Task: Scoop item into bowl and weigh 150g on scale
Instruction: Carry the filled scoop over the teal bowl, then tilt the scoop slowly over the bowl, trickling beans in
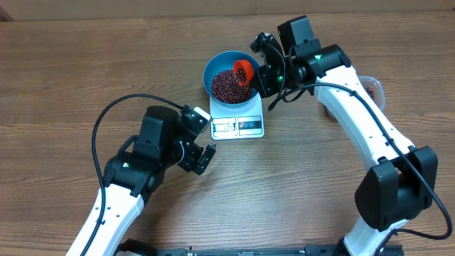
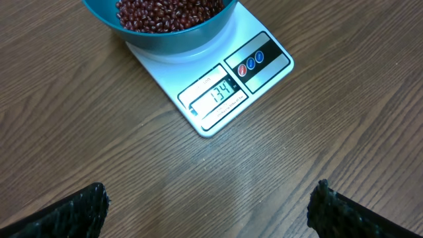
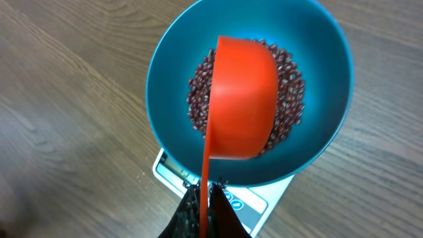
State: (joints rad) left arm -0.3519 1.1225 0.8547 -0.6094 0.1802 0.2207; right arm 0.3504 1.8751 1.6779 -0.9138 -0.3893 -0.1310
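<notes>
A: State of the right gripper (image 3: pixel 203 198)?
B: Closed, pinching the thin handle (image 3: pixel 205 168) of an orange-red scoop (image 3: pixel 241 99). In the right wrist view the handle runs straight up from the fingers.
A: Scoop position?
B: Inside the rim of the blue bowl (image 3: pixel 324 86) and tipped over. Its back faces the wrist camera and its mouth is turned toward the beans (image 3: pixel 291 92). Whether it touches the heap or sits just above it, I cannot tell.
A: Where are the beans?
B: A dark red-brown heap in the bottom of the bowl, with bare blue wall all round it. There are more in a clear tub (image 1: pixel 371 89) at the far right, mostly hidden behind the right arm.
A: Is the bowl on the scale?
B: Yes, it sits on the white scale (image 1: pixel 238 126) and covers the back part. The front strip is free, with the display (image 2: pixel 221 92) and three round buttons (image 2: pixel 250 66). The display reads 134.
A: And the left gripper (image 2: pixel 208 218)?
B: Jaws wide apart with nothing between them, only the wood table (image 2: pixel 79 119) below. The dark fingertips show at the bottom corners of the left wrist view.
A: Where is it relative to the scale?
B: Near the display edge but apart from it, no contact. In the overhead view it sits just beside that end of the scale, on the left arm's side.
A: Any beans spilled on the table?
B: None that I can see.
</notes>
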